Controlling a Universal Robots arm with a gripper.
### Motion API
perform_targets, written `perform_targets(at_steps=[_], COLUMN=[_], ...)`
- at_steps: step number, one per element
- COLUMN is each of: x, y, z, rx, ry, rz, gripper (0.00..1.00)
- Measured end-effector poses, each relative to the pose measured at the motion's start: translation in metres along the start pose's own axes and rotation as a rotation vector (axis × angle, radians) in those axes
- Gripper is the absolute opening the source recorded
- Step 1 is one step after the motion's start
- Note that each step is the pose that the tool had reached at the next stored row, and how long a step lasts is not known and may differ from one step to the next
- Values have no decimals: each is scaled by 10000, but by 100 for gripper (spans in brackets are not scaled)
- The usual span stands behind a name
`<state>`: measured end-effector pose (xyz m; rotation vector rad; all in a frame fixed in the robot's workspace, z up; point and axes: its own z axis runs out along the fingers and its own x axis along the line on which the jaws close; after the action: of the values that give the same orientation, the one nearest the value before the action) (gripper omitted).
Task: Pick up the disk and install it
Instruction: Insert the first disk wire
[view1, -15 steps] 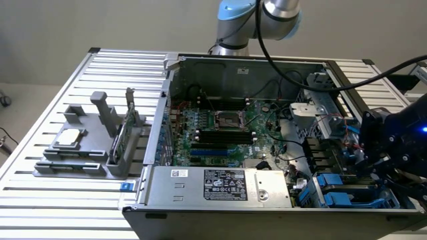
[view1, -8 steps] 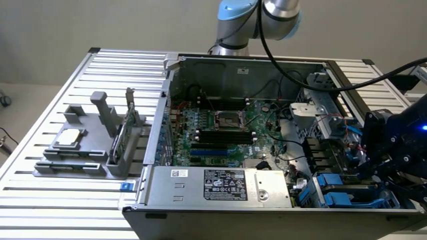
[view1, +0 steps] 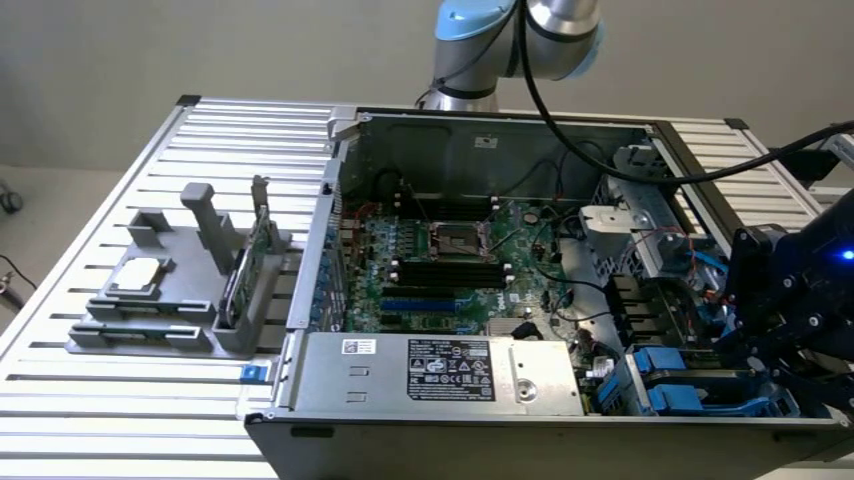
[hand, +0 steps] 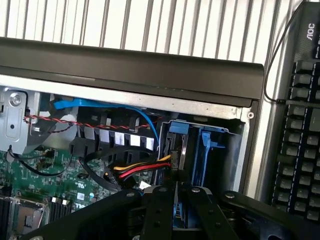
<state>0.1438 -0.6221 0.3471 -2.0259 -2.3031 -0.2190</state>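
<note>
1. The gripper (hand: 175, 192) hung over the front corner of the open computer case (view1: 441, 125), at the exterior view's right, where the drive bays sat.
2. In the wrist view its two dark fingers (hand: 159, 212) stood nearly parallel and close together, with a thin edge of blue and grey showing in the narrow slot between them.
3. That edge looked like the disk (hand: 176, 150), standing on edge and running straight out from the fingertips into the bay; the fingers seemed pinched on its near end, though the contact itself was hidden by the finger bodies.
4. Just beyond the fingertips, the blue tab of the disk's carrier showed at the far end of the bay.
5. An empty blue bracket (hand: 207, 150) stood upright just beside the disk, to one side of the fingers.
6. On the other side of the fingers, a bundle of yellow, red and black wires (hand: 142, 170) ran in toward the disk's near end, touching or almost touching it.
7. A blue cable (hand: 142, 117) curved along the case wall beyond the wires.
8. In the exterior view the gripper's black body (view1: 794, 300) hid only the right end of the bay; blue carrier parts (view1: 674, 385) lay just beside it.
9. A keyboard (hand: 300, 130) lay outside the case, well apart from the fingers.
</note>
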Motion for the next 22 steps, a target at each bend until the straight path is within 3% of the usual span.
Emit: perform_targets(at_steps=[7, 14, 22], x=[47, 74, 99], y=[6, 10, 13], z=[8, 22, 33], rx=[-7, -39, -114], ry=[-53, -233, -325], rz=[81, 341, 568], gripper=[16, 16, 16])
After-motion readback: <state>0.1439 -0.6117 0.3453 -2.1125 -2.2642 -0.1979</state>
